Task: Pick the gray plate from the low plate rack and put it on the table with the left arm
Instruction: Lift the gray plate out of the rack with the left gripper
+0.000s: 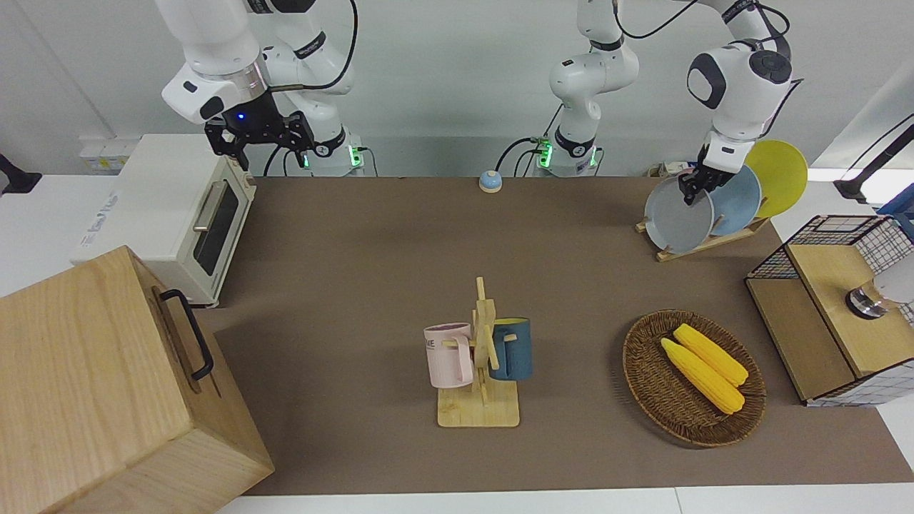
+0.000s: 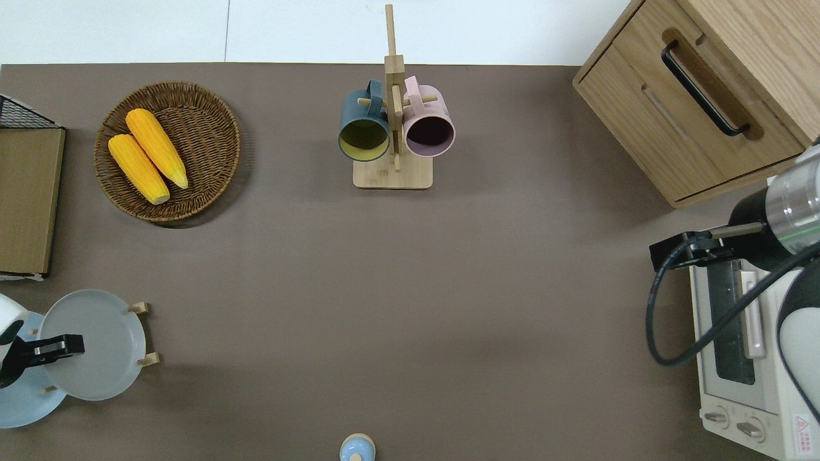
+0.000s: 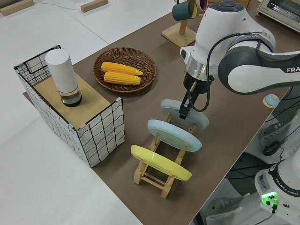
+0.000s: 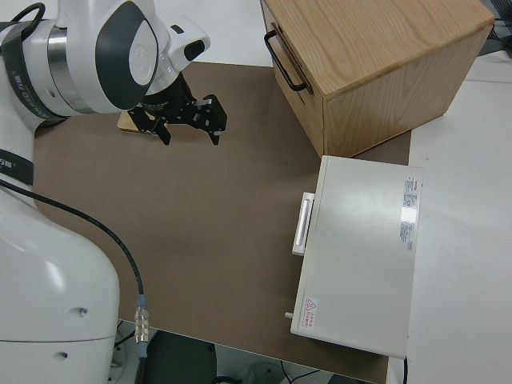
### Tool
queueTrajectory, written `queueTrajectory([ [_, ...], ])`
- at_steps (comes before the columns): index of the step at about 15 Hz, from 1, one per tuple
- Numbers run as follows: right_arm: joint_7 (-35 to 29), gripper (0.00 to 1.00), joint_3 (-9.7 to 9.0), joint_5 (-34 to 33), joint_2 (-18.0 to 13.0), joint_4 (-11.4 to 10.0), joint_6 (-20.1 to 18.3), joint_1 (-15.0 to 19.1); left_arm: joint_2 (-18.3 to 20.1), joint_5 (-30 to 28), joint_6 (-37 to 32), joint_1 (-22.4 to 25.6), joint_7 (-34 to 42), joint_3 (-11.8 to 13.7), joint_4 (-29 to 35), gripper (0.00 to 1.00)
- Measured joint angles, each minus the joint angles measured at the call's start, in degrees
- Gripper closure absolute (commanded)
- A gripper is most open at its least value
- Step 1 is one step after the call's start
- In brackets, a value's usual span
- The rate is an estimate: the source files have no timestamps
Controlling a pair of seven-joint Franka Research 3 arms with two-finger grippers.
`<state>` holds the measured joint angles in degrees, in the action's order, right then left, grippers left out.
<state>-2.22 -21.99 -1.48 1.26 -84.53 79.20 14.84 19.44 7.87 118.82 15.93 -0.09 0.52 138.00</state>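
Note:
The gray plate [image 1: 675, 218] stands slanted in the low plate rack [image 1: 703, 246], in the slot farthest from the light-blue plate's neighbour, at the left arm's end of the table [image 1: 357, 250]. It also shows in the overhead view [image 2: 96, 346] and the left side view [image 3: 197, 117]. My left gripper [image 1: 691, 189] is at the plate's upper rim, also seen from above [image 2: 54, 347] and from the side [image 3: 183, 110]. The plate rests in the rack. My right gripper [image 1: 260, 139] is parked and open.
A light-blue plate [image 1: 739, 200] and a yellow plate [image 1: 782, 175] stand in the same rack. A wicker basket [image 1: 643, 371] with corn, a mug tree [image 1: 480, 357], a wire-sided box [image 1: 821, 285], a small bell [image 1: 490, 181], a toaster oven [image 1: 178, 207] and a wooden cabinet [image 1: 93, 385] are on the table.

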Motion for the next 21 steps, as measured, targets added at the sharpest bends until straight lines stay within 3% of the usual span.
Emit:
queueTrajectory([
  [5, 0.0, 0.017, 0.0, 0.0, 0.0, 0.0, 0.0, 0.0, 0.0, 0.0, -0.6, 0.0, 0.1, -0.1, -2.0, 0.86],
  [14, 0.0, 0.017, 0.0, 0.0, 0.0, 0.0, 0.0, 0.0, 0.0, 0.0, -13.4, -0.4, 0.3, -1.5, -13.0, 0.86],
  [17, 0.0, 0.017, 0.0, 0.0, 0.0, 0.0, 0.0, 0.0, -0.3, -0.8, -13.8, -2.6, 1.2, -1.9, -13.3, 0.86],
  [21, 0.0, 0.017, 0.0, 0.0, 0.0, 0.0, 0.0, 0.0, -2.6, -6.3, -13.7, -7.0, 1.2, -2.3, -13.3, 0.86],
])
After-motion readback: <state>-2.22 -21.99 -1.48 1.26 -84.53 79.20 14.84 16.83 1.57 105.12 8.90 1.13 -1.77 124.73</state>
